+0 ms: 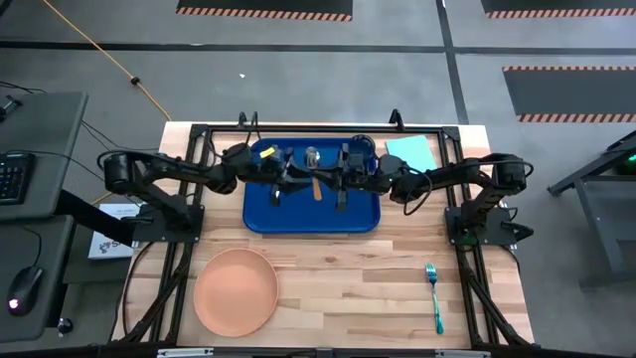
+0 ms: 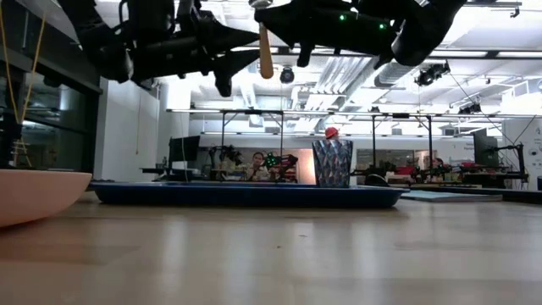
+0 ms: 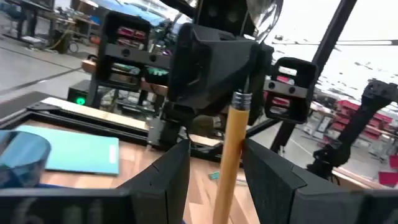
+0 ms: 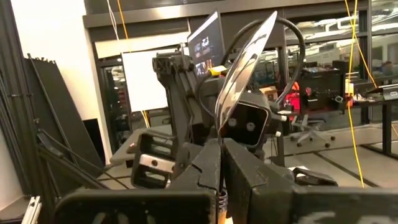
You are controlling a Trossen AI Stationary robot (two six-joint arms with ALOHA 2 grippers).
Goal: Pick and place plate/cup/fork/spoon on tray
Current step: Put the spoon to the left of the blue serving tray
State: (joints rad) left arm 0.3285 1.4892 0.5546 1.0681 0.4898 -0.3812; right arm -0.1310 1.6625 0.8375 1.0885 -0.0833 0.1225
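Pale wood table [image 1: 338, 288], tray [image 1: 260, 214], both hands meeting above, right hand [image 4: 221, 163] pinching spoon [image 4: 245, 56], left hand [image 3: 214, 180] spread, workshop behind.

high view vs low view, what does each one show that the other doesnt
Only the high view: the fork, lying on bare table away from the tray. Only the low view: the cup standing upright on the tray, and the air gap under the lifted spoon. Both: the tray, the plate, and the spoon between the left gripper and the right gripper.
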